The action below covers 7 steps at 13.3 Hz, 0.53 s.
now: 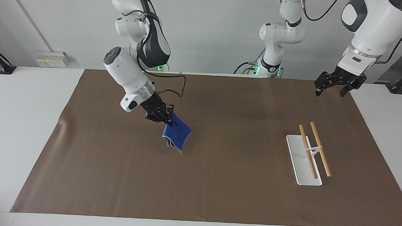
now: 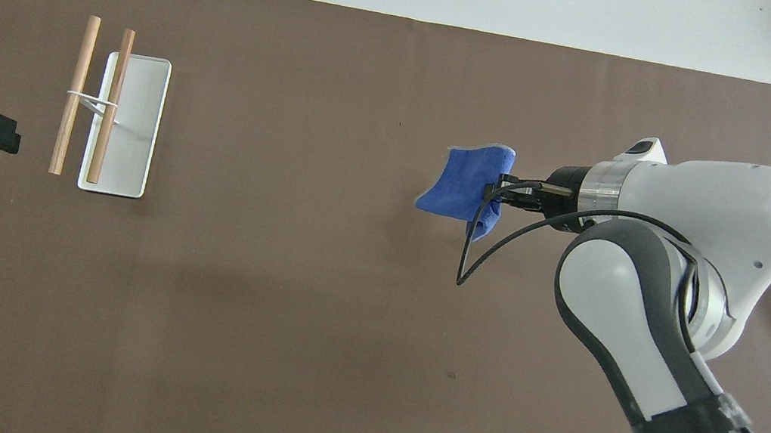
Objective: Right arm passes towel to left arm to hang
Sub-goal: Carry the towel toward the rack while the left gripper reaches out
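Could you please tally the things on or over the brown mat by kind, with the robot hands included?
Blue towel: 1, held by the right hand
Towel rack: 1
Brown mat: 1
Robot hands: 2, right and left hand
Total: 5

Bare brown mat [image 1: 241, 104] lies between the towel-holding right tool [image 1: 161, 117] and the left tool [image 1: 334, 85] — only the rack [image 1: 308, 153] stands on it.

The towel [image 1: 177, 134] is fuzzy blue cloth with a pale hem. The mat [image 1: 218, 194] on the desk [image 1: 26, 127] looks like matt brown paper, with a small wrinkle at the right arm's end. The rack [image 1: 303, 160] has a smooth white base and two bare wood rods. Both arms have glossy white shells; each claw looks matt black.
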Each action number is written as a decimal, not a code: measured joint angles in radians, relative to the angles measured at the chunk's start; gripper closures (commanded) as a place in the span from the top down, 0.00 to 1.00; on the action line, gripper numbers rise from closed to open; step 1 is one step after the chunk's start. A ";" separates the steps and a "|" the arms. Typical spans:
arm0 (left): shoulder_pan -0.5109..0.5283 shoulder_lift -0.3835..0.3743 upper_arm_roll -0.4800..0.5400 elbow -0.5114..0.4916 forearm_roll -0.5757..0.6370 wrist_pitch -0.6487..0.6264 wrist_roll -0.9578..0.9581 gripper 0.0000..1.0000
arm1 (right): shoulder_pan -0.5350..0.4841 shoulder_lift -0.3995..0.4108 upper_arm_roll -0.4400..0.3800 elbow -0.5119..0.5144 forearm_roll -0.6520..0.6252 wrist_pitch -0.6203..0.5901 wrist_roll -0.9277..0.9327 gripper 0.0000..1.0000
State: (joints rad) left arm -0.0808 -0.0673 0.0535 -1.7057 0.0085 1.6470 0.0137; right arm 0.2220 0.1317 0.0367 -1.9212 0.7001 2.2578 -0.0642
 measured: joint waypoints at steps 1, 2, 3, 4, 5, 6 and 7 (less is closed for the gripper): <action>0.000 -0.006 0.005 0.002 0.000 -0.020 0.000 1.00 | 0.000 0.000 0.008 0.014 0.080 -0.014 -0.012 0.00; 0.001 -0.014 0.012 0.005 0.000 -0.030 0.000 1.00 | 0.001 0.000 0.018 0.022 0.164 -0.023 -0.036 0.00; 0.003 -0.024 0.016 0.007 0.000 -0.037 0.000 1.00 | 0.002 0.000 0.026 0.025 0.245 -0.026 -0.065 0.00; 0.006 -0.032 0.016 0.007 0.000 -0.042 0.000 1.00 | 0.004 0.000 0.032 0.027 0.309 -0.030 -0.087 0.00; 0.006 -0.038 0.016 0.007 0.000 -0.047 0.000 1.00 | 0.005 0.000 0.040 0.029 0.370 -0.040 -0.103 0.00; 0.007 -0.040 0.016 0.007 0.000 -0.051 0.000 1.00 | 0.006 0.000 0.051 0.030 0.419 -0.043 -0.113 0.00; 0.007 -0.041 0.016 0.005 -0.001 -0.052 0.000 1.00 | 0.006 0.000 0.066 0.031 0.470 -0.044 -0.121 0.00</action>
State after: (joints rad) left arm -0.0737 -0.1088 0.0697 -1.7005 0.0075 1.5949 0.0138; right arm 0.2280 0.1317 0.1030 -1.8905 1.1703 2.2143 -0.1851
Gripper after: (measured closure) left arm 0.000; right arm 0.960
